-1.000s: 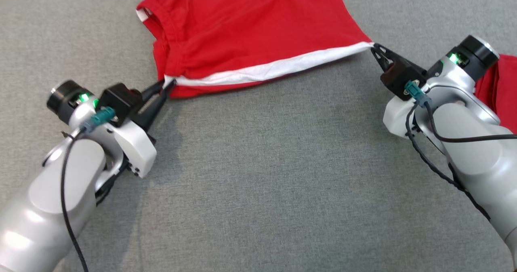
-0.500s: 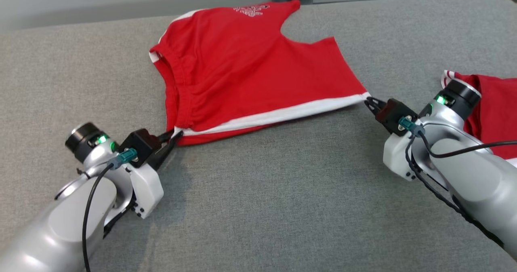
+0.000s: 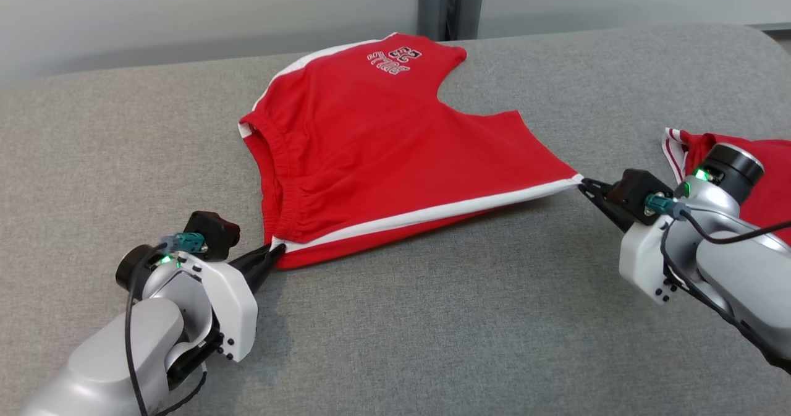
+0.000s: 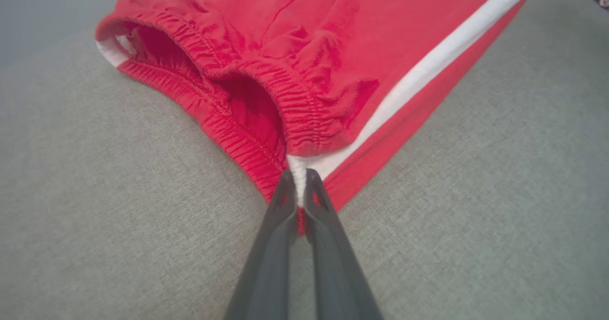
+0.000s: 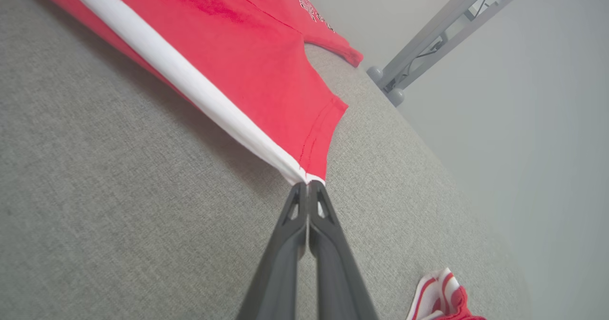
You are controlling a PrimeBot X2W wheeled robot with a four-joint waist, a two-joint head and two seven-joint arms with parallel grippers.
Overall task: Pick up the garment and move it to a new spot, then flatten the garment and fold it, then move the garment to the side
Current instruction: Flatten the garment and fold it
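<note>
Red garment (image 3: 383,150) with a white side stripe (image 3: 432,215) lies spread on the grey fabric surface (image 3: 432,329), centre toward 12 o'clock in the head view. Left gripper (image 3: 276,254), at 8 o'clock, pinches its waistband corner; right gripper (image 3: 586,184), at 3 o'clock, pinches the hem corner. Stripe edge taut between them.

Looks like a robotics lab or test room, plain and bare.
Has a broad worktop (image 3: 395,342) padded in grey woven fabric, set against a bare pale grey wall (image 3: 185,14), with grey metal frame posts (image 3: 450,5) standing behind its far edge; carries a red garment (image 3: 383,150) spread out and another red-and-white piece (image 3: 766,175) at its right end.
</note>
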